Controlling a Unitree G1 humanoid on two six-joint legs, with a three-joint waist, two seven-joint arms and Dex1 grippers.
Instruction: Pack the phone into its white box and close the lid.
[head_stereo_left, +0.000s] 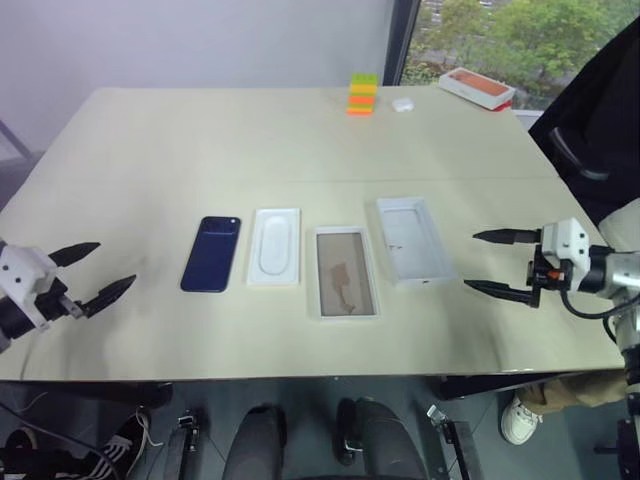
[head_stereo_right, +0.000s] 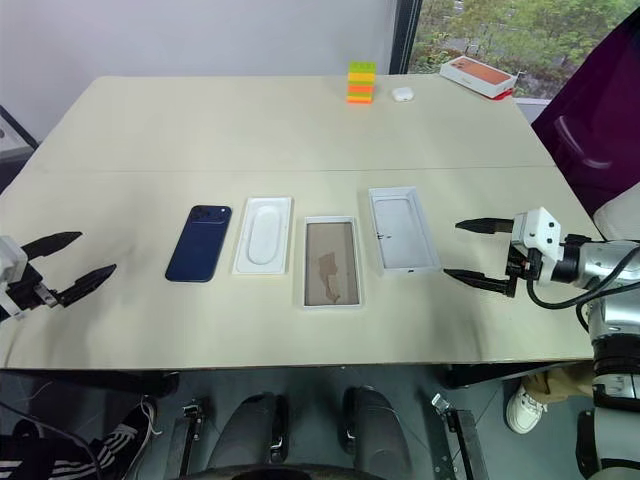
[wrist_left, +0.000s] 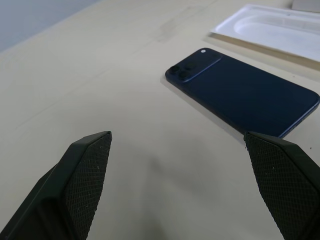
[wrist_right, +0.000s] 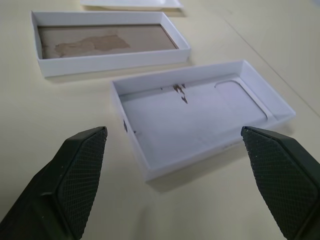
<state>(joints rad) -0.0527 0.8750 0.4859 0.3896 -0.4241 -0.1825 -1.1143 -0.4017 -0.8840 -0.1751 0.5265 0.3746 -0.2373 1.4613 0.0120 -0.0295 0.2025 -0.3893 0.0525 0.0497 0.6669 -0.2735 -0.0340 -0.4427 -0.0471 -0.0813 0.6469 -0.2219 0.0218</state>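
Both grippers, left (head_stereo_left: 90, 272) and right (head_stereo_left: 492, 262), are held wide open and empty above the table (head_stereo_left: 150, 150). Between them, the phone (head_stereo_left: 211, 253), a white insert (head_stereo_left: 274, 246), the white box (head_stereo_left: 346, 272) and the upturned lid (head_stereo_left: 414, 239) are laid in a row.

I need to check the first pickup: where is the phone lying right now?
In the head views the phone lies flat on the table, leftmost in the row, just left of the white insert and ahead of the open left gripper.
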